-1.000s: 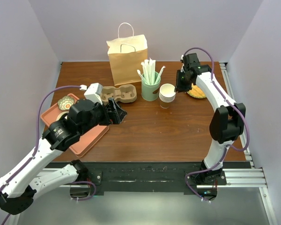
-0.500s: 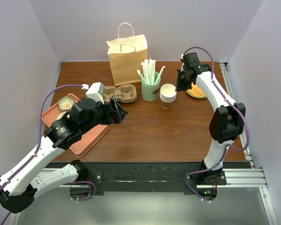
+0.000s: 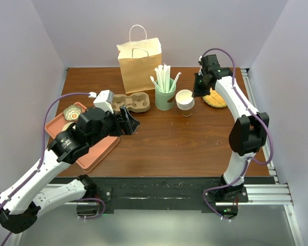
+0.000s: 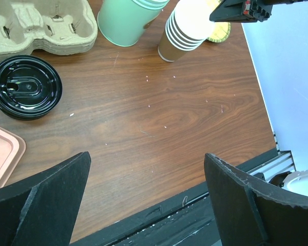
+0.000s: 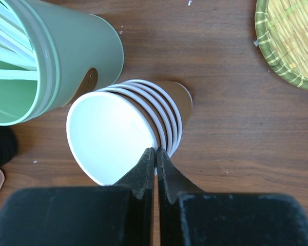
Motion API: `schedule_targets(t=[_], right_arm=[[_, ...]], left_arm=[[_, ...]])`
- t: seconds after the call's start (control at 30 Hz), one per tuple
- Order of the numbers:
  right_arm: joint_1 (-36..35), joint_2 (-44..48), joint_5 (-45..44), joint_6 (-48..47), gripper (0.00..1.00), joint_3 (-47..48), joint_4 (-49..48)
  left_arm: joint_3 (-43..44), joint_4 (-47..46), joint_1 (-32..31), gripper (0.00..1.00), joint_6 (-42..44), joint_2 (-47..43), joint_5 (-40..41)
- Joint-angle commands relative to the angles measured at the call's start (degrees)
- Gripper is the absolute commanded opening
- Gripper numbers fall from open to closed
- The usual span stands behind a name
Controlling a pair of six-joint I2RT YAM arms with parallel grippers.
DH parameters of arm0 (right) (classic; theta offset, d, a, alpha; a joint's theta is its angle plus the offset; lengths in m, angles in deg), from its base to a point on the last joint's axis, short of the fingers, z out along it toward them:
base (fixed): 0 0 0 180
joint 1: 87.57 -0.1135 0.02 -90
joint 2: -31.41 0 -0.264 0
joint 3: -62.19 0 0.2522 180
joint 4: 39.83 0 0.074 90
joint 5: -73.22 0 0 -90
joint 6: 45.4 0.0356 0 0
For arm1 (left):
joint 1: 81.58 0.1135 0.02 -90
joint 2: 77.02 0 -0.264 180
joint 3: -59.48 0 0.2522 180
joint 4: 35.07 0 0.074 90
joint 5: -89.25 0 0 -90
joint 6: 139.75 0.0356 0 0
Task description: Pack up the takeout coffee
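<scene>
Over the last second the right gripper (image 5: 154,151) has closed its jaws. The stack of brown, white-rimmed paper cups (image 5: 113,138) has shifted slightly away from the mint-green plastic cup of white straws (image 3: 165,97). The jaws are pressed together at the top cup's rim, but I cannot tell whether paper is nipped between them. The right arm rises from its base, bends at the elbow and reaches back, with the wrist pointing down.

The left gripper (image 4: 146,156) hangs wide open with nothing in it, left of and nearer than the green cup, its arm stretched forward.

The stack shows five cup rims. There is one round black plastic lid (image 4: 24,87) left of the green cup, but I cannot pick out the takeout coffee as a lidded cup. Also single are:
- a brown paper bag (image 3: 139,64), behind the green cup
- a beige cardboard carrier (image 3: 131,102)
- a woven yellow-green dish (image 3: 215,99)
- a salmon tray (image 3: 98,149)

The dark wooden table (image 3: 185,143) sits between pale lilac walls (image 3: 20,61).
</scene>
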Motion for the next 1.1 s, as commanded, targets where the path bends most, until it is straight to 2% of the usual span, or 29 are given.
schedule_targets(t=[0.0,0.37,0.8,1.0,1.03,1.07], right_arm=[[0.0,4.9,0.5,2.3,0.00,-1.8,-3.4],[3.9,12.2,12.0,11.4,0.00,-16.7,-15.8],[7.3,14.7,20.5,16.0,0.00,-20.8,-21.1],[7.6,14.3,18.3,15.4,0.00,-18.1,-16.6],[7.7,14.2,18.2,15.2,0.05,-18.7,-16.7],[7.7,14.1,17.7,15.3,0.06,-19.1,-16.8]], left_arm=[[0.9,-1.8,0.2,0.97,0.3,-1.1,0.7],[0.4,-1.3,0.2,0.97,0.2,-1.1,-0.1],[0.2,-3.1,0.2,0.97,0.2,0.4,-1.3],[-0.1,-3.4,0.2,0.97,0.1,0.6,-2.0],[-0.1,-3.5,0.2,0.97,0.1,0.4,-2.0],[-0.2,-3.5,0.2,0.97,0.1,0.4,-2.0]])
